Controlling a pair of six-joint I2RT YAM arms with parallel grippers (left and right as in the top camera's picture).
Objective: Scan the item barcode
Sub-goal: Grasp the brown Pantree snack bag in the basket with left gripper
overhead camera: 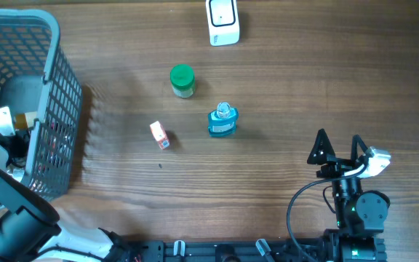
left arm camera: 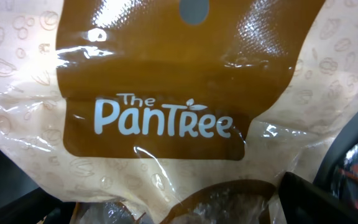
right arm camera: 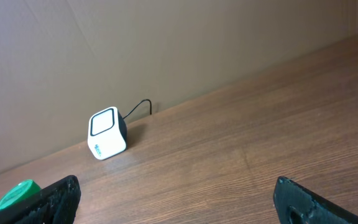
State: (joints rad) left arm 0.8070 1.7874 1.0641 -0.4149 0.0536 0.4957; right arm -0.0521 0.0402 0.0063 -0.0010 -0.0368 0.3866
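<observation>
your left claw (left arm camera: 166, 208), released, hangs right over the pantree pouch (left arm camera: 160, 81) in the basket (overhead camera: 57, 109), far nearer than the released right claw (overhead camera: 338, 148).

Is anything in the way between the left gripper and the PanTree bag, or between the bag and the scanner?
Nothing visible separates the open left gripper from the PanTree bag, which fills its view. Toward the scanner, the mesh wall of the basket stands in the way; the bag must clear it.
</observation>
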